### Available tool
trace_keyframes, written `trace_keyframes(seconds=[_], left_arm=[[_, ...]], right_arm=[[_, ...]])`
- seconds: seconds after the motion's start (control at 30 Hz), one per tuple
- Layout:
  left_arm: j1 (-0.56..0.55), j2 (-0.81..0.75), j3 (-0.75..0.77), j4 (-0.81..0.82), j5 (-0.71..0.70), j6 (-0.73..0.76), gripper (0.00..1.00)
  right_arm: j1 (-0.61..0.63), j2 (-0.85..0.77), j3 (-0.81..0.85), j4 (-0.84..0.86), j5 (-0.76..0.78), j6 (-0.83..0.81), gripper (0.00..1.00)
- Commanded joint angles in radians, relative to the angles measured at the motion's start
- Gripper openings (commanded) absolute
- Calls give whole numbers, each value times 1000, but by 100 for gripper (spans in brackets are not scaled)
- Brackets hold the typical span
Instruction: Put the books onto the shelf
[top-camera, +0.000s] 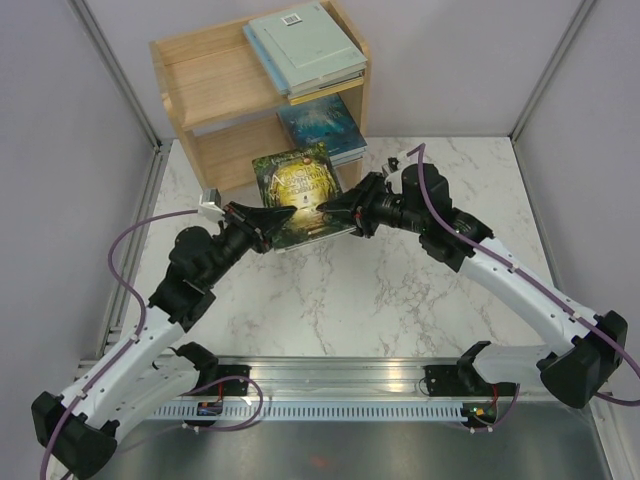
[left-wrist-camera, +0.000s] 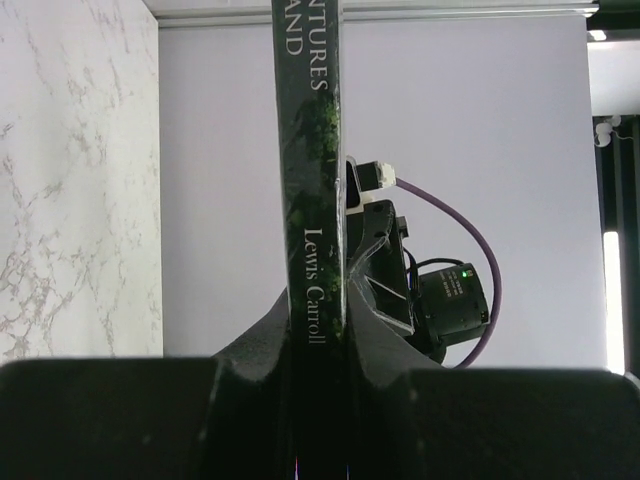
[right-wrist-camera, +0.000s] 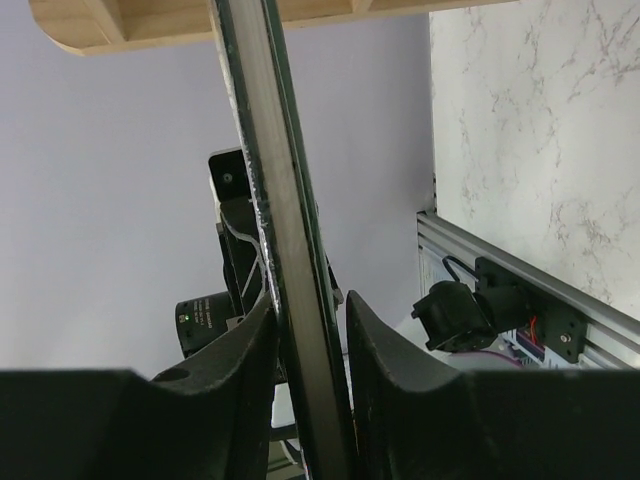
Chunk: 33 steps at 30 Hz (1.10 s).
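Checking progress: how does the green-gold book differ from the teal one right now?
The green-gold book is in front of the shelf, with the left gripper clamped on one edge and the right gripper at the opposite edge. The teal book lies on the lower tier. The green-gold book is alone, while the teal book tops a small stack. Both are thin, cover up.
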<state>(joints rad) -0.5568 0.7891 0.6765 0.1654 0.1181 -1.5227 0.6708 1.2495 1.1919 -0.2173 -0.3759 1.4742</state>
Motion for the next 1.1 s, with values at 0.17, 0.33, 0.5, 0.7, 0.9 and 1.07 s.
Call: trace_keyframes(seconds=[0.17,0.33,0.5,0.7,0.9,1.07], left_arm=[[-18,-30,73,-197,-23,142,32],[-15,-76,116,-341,-49,206,79],[-11,-154,118,-412,-86,236,86],[-9,-202,132,-487,-110,271,88],[-9,-217,143,-517,-106,289,89],[-8,-220,156,-535,-104,306,89]], right_arm=[[-25,20,86,108,-12,32,0],[-123,82,192,107,-76,9,0],[-171,165,303,105,-119,-2,0],[-215,248,393,116,-153,-5,0],[-266,376,463,147,-173,-5,0],[-303,511,540,167,-178,-3,0]])
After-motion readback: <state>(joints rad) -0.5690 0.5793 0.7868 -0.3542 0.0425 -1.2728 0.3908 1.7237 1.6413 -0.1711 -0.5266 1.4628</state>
